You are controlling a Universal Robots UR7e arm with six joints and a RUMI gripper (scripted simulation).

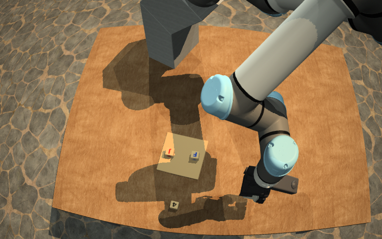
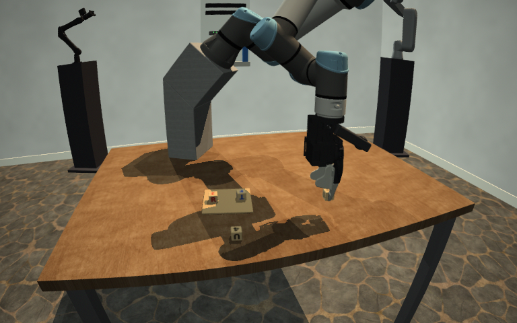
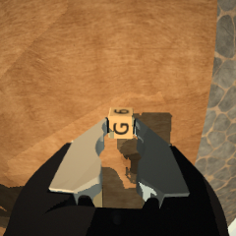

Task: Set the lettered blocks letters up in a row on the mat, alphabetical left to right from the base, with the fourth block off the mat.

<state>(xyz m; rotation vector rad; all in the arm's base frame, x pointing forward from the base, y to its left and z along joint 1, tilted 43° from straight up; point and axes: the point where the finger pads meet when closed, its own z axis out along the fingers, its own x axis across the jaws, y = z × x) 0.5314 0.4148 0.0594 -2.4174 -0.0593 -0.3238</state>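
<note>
My gripper (image 3: pixel 121 119) is shut on a small wooden block showing a black G (image 3: pixel 121 125) and holds it above the table, to the right of the mat; it also shows in the exterior view (image 2: pixel 328 190). The tan mat (image 1: pixel 182 155) holds two blocks: one with a red J on top (image 1: pixel 169 152) at its left, one with a blue F on top (image 1: pixel 194 156) at its right. They show in the exterior view too, the J block (image 2: pixel 211 198) and the F block (image 2: pixel 240 194). A fourth block with a 4 on top (image 1: pixel 173 205) lies off the mat near the front edge.
The grey robot pedestal (image 1: pixel 168 31) stands at the back of the table. The arm's elbow and wrist (image 1: pixel 253 112) hang over the table's right half. The table's front edge (image 2: pixel 266 266) is close to the 4 block.
</note>
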